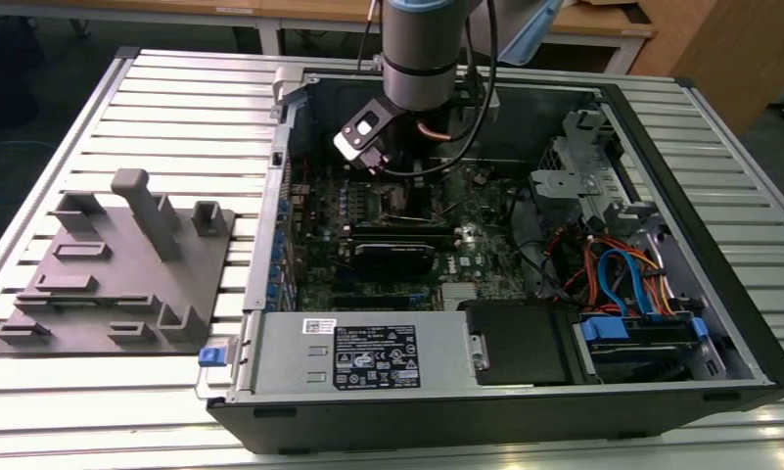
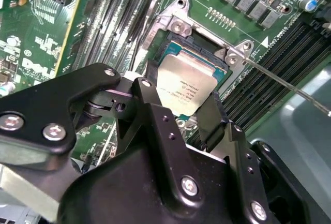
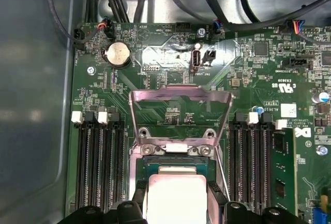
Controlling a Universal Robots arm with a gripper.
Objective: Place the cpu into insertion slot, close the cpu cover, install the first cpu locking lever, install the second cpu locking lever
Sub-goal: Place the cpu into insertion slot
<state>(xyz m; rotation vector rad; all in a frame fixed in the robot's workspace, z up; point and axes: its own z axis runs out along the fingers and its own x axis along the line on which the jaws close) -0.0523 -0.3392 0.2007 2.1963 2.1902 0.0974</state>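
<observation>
Your pincer pinches the cpu just over the insertion slot, upper centre in the exterior view; cpu cover stands open.

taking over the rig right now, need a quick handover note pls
The gripper is shut on the cpu, holding it just over the insertion slot; it does not look seated.
The cpu cover is swung up, open.
One locking lever is unlatched and sticks out to the side.
Done: cpu is at the slot.
Left: seating it, closing the cover, both levers.
</observation>
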